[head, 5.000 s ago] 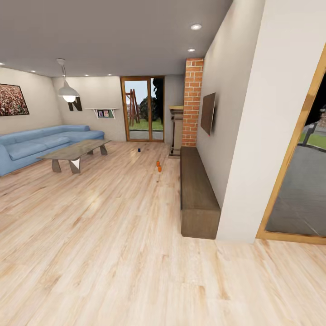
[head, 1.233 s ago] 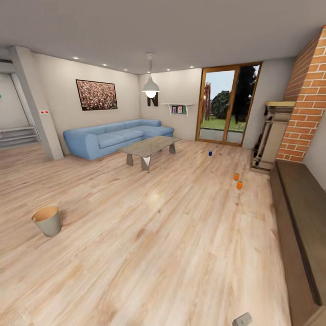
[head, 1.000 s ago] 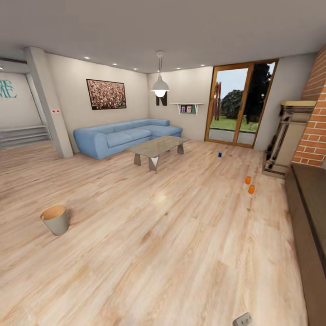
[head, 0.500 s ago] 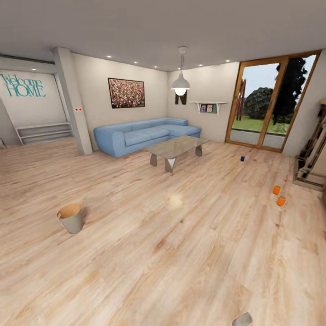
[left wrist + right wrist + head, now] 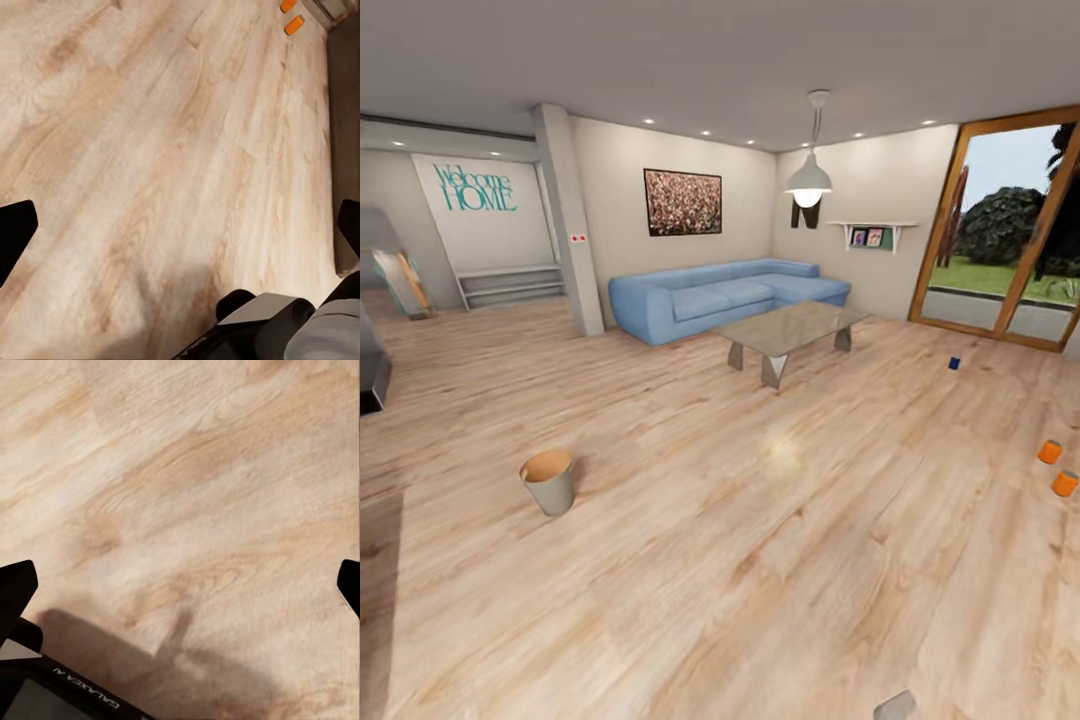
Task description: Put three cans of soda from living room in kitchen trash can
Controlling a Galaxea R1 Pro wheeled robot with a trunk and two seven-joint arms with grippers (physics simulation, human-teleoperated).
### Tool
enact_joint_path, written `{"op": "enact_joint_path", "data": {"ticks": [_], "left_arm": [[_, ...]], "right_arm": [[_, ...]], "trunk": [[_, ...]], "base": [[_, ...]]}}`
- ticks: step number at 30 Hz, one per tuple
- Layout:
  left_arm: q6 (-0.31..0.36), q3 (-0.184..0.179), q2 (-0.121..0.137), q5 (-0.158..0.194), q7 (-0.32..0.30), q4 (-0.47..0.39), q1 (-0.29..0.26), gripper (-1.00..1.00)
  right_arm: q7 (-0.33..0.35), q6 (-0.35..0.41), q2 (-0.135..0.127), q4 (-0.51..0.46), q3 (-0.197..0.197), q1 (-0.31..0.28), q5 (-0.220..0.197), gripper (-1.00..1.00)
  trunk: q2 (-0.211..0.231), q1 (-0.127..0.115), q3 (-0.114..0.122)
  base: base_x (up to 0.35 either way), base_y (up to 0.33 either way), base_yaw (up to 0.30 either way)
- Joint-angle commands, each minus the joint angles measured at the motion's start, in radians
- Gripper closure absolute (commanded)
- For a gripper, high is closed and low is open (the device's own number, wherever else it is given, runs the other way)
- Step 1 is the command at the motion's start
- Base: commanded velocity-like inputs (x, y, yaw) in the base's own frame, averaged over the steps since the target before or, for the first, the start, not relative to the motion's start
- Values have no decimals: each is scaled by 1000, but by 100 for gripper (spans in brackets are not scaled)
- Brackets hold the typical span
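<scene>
The living room lies wide before me: a blue corner sofa [image 5: 720, 297] against the far wall, a low glass coffee table [image 5: 790, 335] in front of it, a pendant lamp [image 5: 809, 180] above, and a glazed door [image 5: 1010, 235] giving onto a garden. The three cans of soda stand upright on the plank floor [image 5: 760, 560], none yet picked up: the blue can [image 5: 954, 363] sits alone near the door, well apart from the first orange can [image 5: 1050, 452] and the second orange can [image 5: 1065, 484], which stand close together at the right edge of the head view. A round bin [image 5: 549, 481] stands open-mouthed on the floor, well apart from all the cans; it looks like the target, though it stands on this same plank floor.

The left gripper [image 5: 180, 225] has its jaws spread wide over bare boards, holding nothing, with the two orange cans far off. The right gripper [image 5: 180, 577] is likewise spread and empty above the floor. I judge the robot is surveying the room, so the arms hang idle until it drives up to a can.
</scene>
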Motion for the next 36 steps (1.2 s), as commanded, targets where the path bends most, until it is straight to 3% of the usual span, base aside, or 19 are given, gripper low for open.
{"op": "enact_joint_path", "data": {"ticks": [1, 24, 36], "left_arm": [[0, 0, 0, 0, 0, 0, 0, -100], [0, 0, 0, 0, 0, 0, 0, -100], [0, 0, 0, 0, 0, 0, 0, -100]], "right_arm": [[0, 0, 0, 0, 0, 0, 0, -100], [-1, 0, 0, 2, 0, 0, 0, -100], [-3, -1, 0, 2, 0, 0, 0, -100]], "trunk": [[0, 0, -1], [0, 0, -13], [0, 0, -20]], "base": [[344, 0, 245], [344, 1, 245], [329, 127, 245]]}}
